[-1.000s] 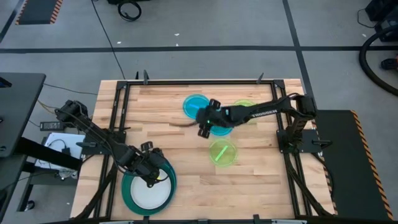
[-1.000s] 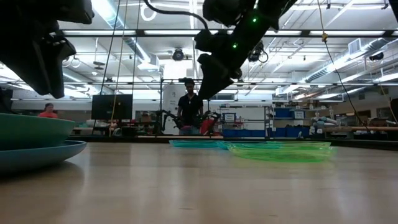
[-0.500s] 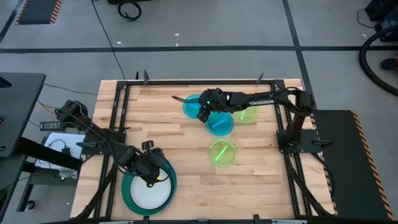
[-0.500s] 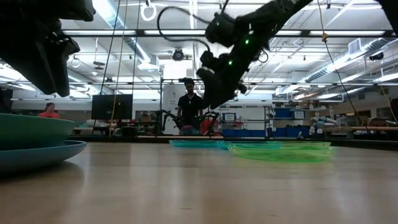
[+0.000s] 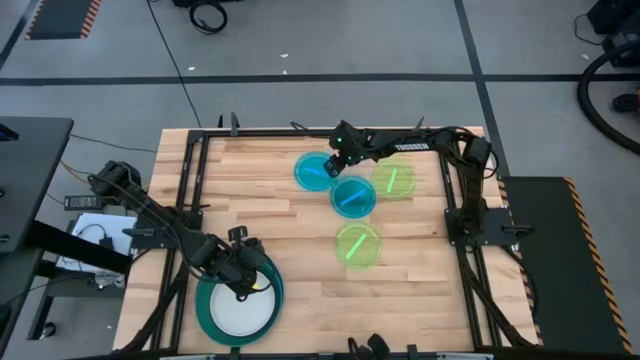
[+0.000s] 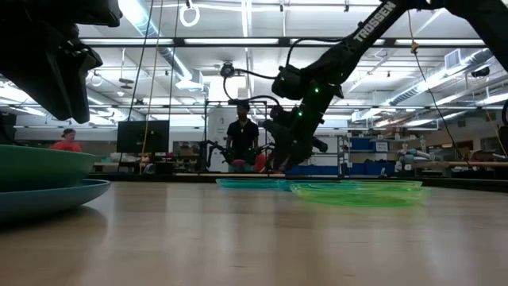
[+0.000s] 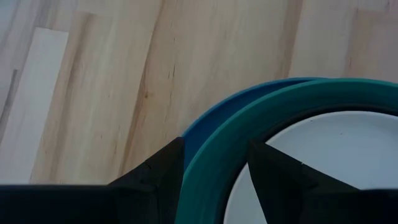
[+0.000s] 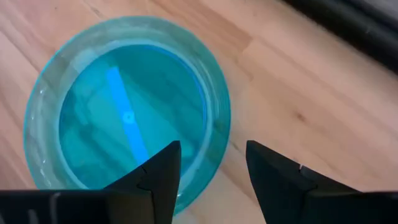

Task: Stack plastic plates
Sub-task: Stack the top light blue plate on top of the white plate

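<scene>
Small translucent plates look thin, light and stiff, probably slick; judged best taken at the raised rim, one finger inside, one outside.

Right gripper (image 5: 338, 157), upper centre of the high view, hovers over the far cyan plate (image 5: 314, 170), fingers spread astride its rim, gripping nothing. Second cyan plate (image 5: 353, 196) sits just beside it, lime plate (image 5: 393, 180) to the right, another lime plate (image 5: 357, 244) lower centre.

Lower left: teal plate (image 5: 238, 308) sits on a blue plate (image 7: 211, 118) and holds a white plate (image 7: 323, 174). Left gripper (image 5: 243, 282) stands apart astride the teal rim; whether it is gripping, I cannot tell.
</scene>
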`<state>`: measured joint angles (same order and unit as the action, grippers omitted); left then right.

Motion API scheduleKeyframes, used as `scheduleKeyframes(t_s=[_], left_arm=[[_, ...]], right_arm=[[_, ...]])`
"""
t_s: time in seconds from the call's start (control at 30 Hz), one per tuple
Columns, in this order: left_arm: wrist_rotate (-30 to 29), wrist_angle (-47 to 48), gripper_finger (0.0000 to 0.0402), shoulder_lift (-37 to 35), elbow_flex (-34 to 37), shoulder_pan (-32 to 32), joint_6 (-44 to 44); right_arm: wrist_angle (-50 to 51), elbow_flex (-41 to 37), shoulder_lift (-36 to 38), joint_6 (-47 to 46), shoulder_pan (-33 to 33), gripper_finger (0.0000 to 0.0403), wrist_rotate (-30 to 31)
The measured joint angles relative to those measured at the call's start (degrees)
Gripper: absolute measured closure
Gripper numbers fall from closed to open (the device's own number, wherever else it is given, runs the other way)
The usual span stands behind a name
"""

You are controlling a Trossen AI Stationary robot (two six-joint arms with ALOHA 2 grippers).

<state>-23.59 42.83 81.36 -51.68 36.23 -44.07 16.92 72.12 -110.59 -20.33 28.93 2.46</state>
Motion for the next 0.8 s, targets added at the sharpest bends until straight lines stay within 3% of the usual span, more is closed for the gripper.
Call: scheduleKeyframes(t_s=[0.13,0.8], left_arm=[[0.0,0.1,0.0221,0.0,0.0,0.0,0.4],[0.3,-0.1,0.0221,0.0,0.0,0.0,0.3]], right_arm=[[0.5,0.0,0.0,-1.1,1.9,0.0223,-3.7],[1.3,0.1,-2.9,-4.4,1.5,0.0271,-7.0]])
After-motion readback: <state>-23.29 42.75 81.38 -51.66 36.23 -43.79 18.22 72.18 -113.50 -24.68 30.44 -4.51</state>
